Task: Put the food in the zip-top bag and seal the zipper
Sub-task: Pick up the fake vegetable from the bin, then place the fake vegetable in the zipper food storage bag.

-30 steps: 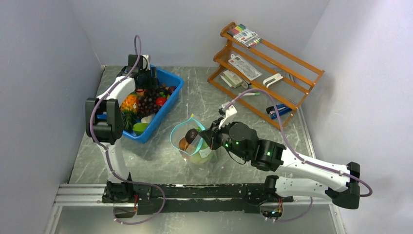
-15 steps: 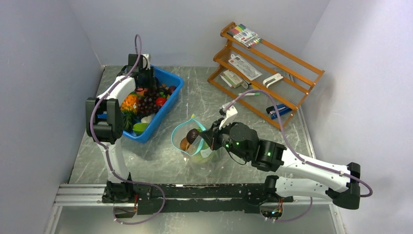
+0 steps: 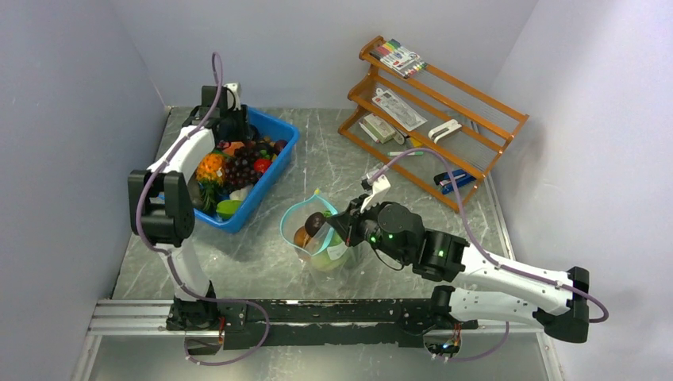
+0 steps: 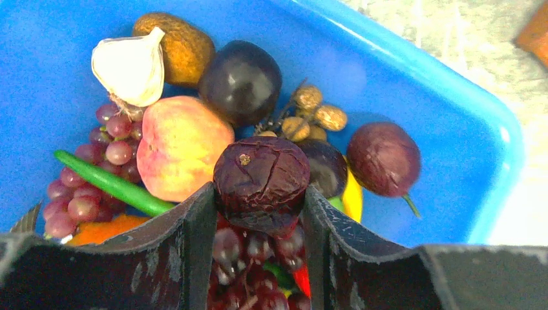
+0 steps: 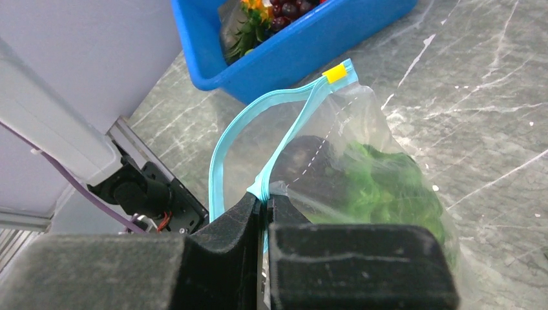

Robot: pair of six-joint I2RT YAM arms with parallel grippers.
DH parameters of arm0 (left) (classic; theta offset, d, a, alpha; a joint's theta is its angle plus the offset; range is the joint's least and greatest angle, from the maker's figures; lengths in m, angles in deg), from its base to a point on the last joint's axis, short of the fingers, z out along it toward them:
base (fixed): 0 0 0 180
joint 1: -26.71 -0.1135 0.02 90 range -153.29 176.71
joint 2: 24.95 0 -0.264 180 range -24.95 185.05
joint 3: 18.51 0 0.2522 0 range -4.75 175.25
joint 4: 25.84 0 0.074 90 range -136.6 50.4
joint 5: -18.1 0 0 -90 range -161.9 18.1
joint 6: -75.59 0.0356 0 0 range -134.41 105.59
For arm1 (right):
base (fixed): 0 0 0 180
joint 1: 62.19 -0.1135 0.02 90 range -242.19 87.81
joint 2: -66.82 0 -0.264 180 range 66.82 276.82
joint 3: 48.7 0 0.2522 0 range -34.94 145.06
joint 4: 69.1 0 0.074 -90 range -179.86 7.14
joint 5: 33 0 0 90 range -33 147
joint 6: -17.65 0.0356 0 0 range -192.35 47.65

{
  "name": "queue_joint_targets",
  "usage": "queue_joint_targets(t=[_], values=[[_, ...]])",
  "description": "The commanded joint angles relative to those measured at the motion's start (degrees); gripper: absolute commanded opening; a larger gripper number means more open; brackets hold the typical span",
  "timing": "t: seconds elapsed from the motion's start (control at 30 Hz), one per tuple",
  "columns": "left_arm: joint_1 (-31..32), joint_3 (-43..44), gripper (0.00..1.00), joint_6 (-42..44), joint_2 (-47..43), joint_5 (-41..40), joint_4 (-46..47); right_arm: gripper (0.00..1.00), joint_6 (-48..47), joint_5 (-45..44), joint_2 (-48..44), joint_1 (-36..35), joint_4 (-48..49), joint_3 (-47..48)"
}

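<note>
Left tool: from my seat I see it over the far end of the blue bin, its two fingers pressed against either side of a wrinkled maroon fruit.
Blue bin: it sits at the left of the bench and is crowded with food. Beyond the held fruit I can see a peach, a garlic bulb, a dark plum and red grapes.
Zip-top bag: it stands on the bench just right of the bin, near the middle, with its mouth gaping upward.
Bag contents: green lettuce low down; in the overhead view a brown round fruit is beside an orange piece.
Zipper: the teal strip curves in an open loop and is unsealed, its yellow tip at the far end.
Right tool: fingers pressed together, nipping the zipper strip at the near rim of the mouth.
Wooden rack: far right of the bench, well apart from the bag, with markers on its top shelf.
</note>
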Motion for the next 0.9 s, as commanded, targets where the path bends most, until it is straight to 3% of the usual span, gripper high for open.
queue_joint_targets(t=[0.0,0.43,0.87], values=[[-0.4,-2.9,0.36,-1.4,-7.2,3.5,0.5,0.0,1.4,0.3,-1.5,0.2,4.2,-1.3],[-0.4,-13.1,0.33,-2.3,-23.9,15.1,-7.8,0.0,3.5,0.8,1.9,0.2,0.1,1.6],[0.1,-26.7,0.35,-2.1,-44.4,43.6,-12.8,0.0,7.0,-1.9,1.4,0.2,1.6,-0.3]])
